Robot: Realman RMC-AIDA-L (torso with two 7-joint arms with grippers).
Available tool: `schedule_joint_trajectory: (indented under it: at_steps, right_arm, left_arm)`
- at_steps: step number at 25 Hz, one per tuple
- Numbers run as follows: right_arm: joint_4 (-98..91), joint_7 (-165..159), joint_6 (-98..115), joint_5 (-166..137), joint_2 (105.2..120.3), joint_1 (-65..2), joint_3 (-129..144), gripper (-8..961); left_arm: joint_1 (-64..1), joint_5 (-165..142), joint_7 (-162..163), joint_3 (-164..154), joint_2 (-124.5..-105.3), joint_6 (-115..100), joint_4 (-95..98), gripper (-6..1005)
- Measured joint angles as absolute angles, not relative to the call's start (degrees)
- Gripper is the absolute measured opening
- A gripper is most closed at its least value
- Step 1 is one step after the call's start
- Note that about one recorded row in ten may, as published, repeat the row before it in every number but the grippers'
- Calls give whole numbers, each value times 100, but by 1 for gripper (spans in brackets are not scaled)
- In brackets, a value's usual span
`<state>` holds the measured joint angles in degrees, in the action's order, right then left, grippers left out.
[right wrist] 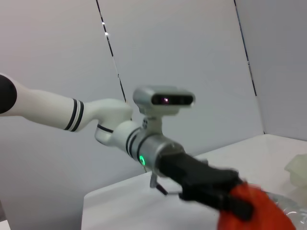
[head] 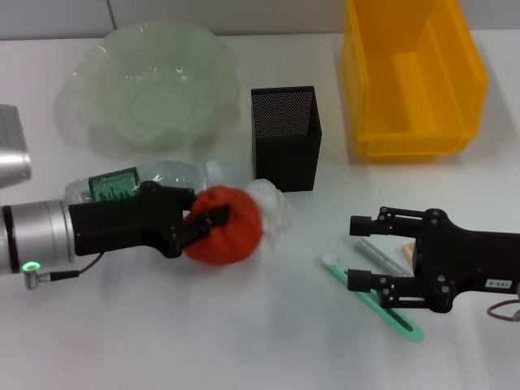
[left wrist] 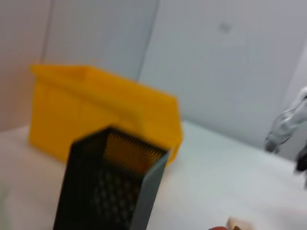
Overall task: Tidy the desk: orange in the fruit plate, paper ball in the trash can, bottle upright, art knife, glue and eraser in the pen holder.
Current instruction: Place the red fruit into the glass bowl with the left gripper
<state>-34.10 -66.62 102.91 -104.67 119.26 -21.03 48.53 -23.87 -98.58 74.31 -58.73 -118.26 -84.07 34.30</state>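
The round red-orange orange [head: 223, 227] sits low over the white surface [head: 203, 325], gripped by the closed jaws of the left gripper [head: 205, 221], just in front of the lying clear plastic bottle [head: 142, 183] and beside the crumpled white paper ball [head: 272, 203]. Behind stand the black wire-mesh pen holder [head: 286, 138], the pale-green wavy fruit plate [head: 150, 85] and the yellow trash can [head: 410, 77]. The right gripper [head: 356, 252] hovers with jaws open around the mint-green art knife [head: 374, 299] and grey glue stick [head: 378, 253]; the tan eraser [head: 409, 253] lies just beside.
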Motion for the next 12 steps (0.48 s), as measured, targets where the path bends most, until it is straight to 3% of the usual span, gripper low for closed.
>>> schedule_joint_trajectory:
  at_steps: [12]
  right_arm:
    - [-3102, -6527, 10288, -10467, 11939, -2097, 4842, 733]
  left_arm:
    - [-2620, -8387, 7436, -4784, -11841, -8552, 3931, 122]
